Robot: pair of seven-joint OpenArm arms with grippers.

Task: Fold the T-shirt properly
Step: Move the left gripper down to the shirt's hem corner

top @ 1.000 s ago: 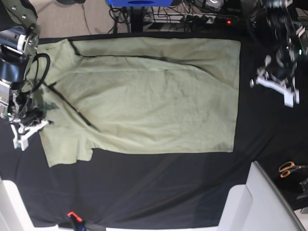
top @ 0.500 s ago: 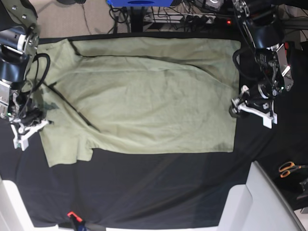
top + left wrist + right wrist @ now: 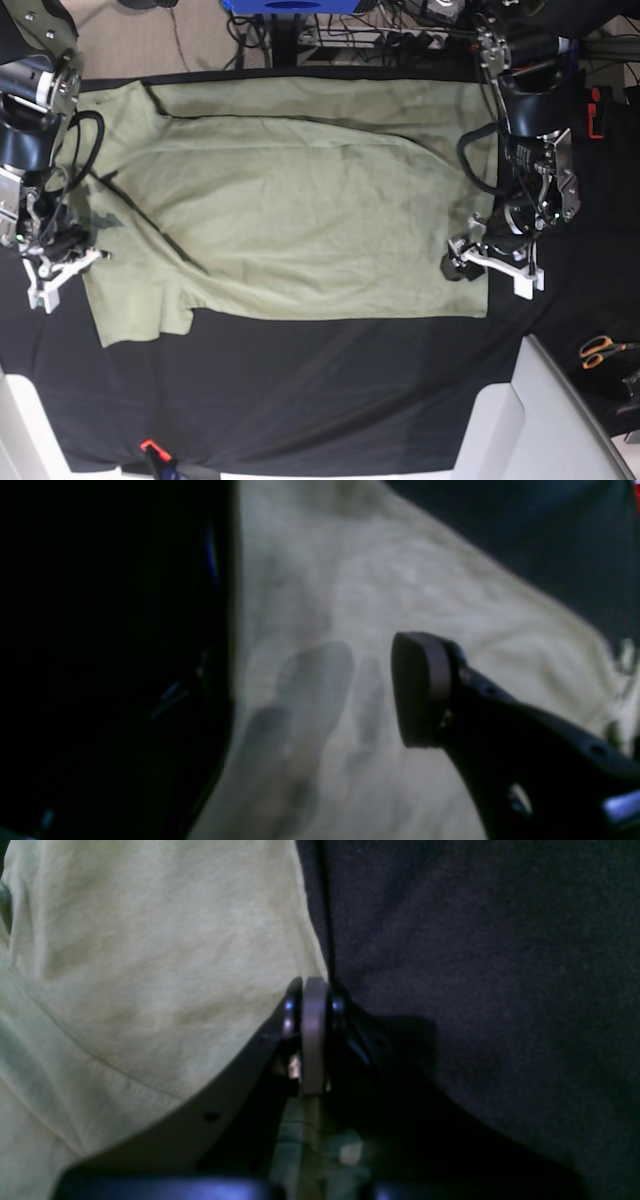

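Green T-shirt (image 3: pixel 300 190), left end effector (image 3: pixel 487 262) newly overhead

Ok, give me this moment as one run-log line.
pale sage-green cotton T-shirt: flat, one long edge folded | right gripper: shut at sleeve edge | left gripper: open over hem | black table cloth

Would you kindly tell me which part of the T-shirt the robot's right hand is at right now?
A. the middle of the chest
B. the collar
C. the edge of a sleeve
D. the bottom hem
C: the right hand sits shut on the T-shirt's sleeve edge beside the black cloth.
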